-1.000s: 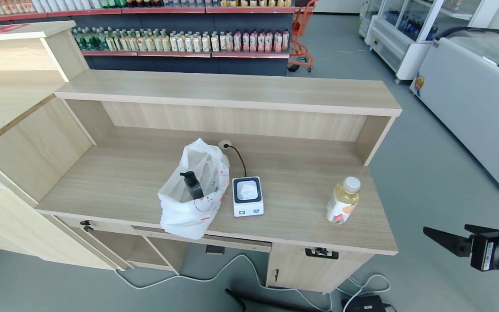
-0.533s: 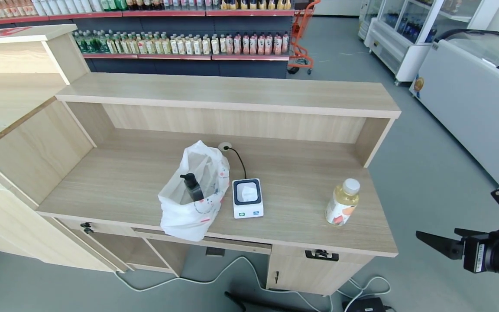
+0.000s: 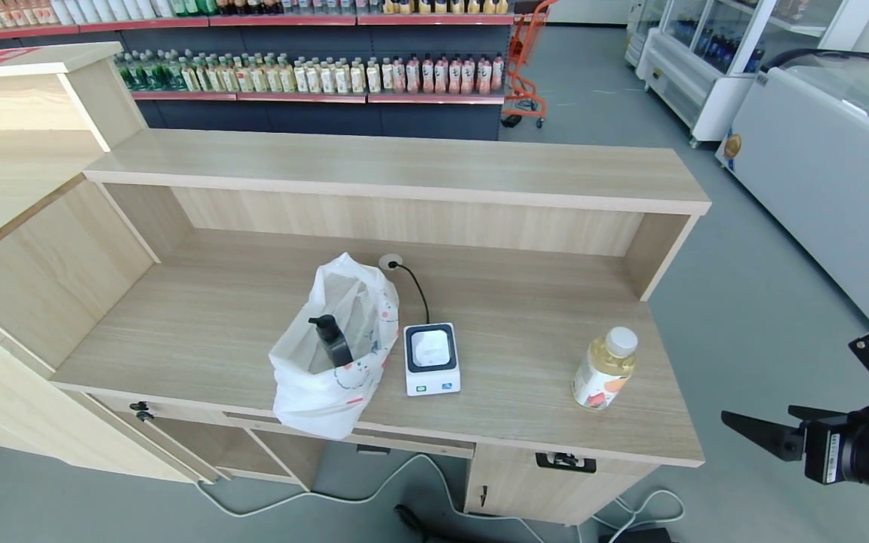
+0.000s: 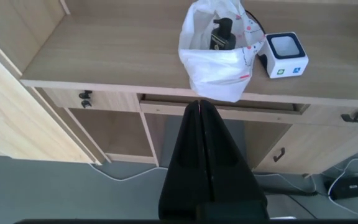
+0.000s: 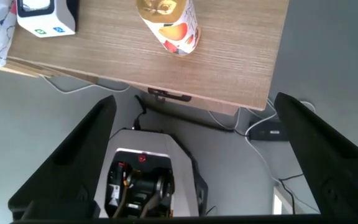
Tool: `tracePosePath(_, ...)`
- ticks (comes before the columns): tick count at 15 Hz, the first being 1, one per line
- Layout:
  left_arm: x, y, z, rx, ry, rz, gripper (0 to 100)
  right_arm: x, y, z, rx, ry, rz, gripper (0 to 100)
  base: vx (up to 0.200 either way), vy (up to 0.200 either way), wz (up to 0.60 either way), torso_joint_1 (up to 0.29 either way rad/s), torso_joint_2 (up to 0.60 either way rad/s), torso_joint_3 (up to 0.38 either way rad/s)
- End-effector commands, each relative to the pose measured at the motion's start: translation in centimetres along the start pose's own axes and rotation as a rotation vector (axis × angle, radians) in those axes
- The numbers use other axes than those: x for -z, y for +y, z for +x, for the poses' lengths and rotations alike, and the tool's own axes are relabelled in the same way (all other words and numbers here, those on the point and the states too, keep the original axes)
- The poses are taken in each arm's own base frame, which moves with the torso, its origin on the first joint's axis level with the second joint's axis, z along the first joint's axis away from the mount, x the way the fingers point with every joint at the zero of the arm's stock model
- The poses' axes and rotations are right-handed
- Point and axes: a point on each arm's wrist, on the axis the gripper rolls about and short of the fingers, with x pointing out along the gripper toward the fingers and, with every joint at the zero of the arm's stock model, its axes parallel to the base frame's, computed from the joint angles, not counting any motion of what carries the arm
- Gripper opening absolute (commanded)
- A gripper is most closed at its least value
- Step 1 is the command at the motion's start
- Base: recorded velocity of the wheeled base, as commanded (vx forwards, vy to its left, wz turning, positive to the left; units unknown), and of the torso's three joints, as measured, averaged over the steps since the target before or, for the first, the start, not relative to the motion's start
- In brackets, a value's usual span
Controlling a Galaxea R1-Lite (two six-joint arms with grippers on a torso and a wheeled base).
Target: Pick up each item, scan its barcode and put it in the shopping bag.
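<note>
Standing upright near the right end of the surface (image 3: pixel 510 302), the bottle (image 3: pixel 604 368) is well apart from the scanner (image 3: pixel 431 359), which sits just beside the bag (image 3: pixel 329 377) holding a pump bottle (image 3: pixel 333 341). Right hand (image 5: pixel 191 102) hangs off the surface's front right corner, fingers spread wide, empty. Left hand (image 4: pixel 200 112) hangs before the front edge, fingers pressed together, holding nothing.

Wooden counter (image 3: pixel 525 317) fills centre of frame; raised ledge (image 3: pixel 404 162) along its far side, side wall at left. Two dark drawer handles (image 3: pixel 564 460) under front edge, lower left and lower right. White cable (image 3: pixel 291 503) loops on grey floor below. Top of frame: shelves (image 3: pixel 314 96) of drink bottles, orange cart (image 3: pixel 526 68) just right of them. Right edge: white chest freezer (image 3: pixel 819 166), glass-door fridges (image 3: pixel 698 45) above it
</note>
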Motion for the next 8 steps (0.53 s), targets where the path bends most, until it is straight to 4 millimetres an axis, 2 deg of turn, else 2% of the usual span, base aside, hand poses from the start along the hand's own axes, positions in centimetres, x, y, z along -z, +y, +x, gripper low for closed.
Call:
tracePosePath(1,0.0,0.0,0.0,0.000,-0.001,0.000,0,0.3,0.0,0.0,-0.001,0.011,-0.003,100,0.200,0.000,0.00,-0.022,-0.01,0.002)
tracePosePath(6,0.0,0.0,0.0,0.000,-0.001,0.000,0,0.8,0.0,0.6,-0.011,0.050,-0.021,100,0.000,0.000,0.00,0.000,0.00,0.000)
tracePosePath(8,0.0,0.0,0.0,0.000,-0.001,0.001,0,1.7,0.2,0.9,-0.020,0.095,-0.024,100,0.000,0.000,0.00,0.000,0.00,0.000)
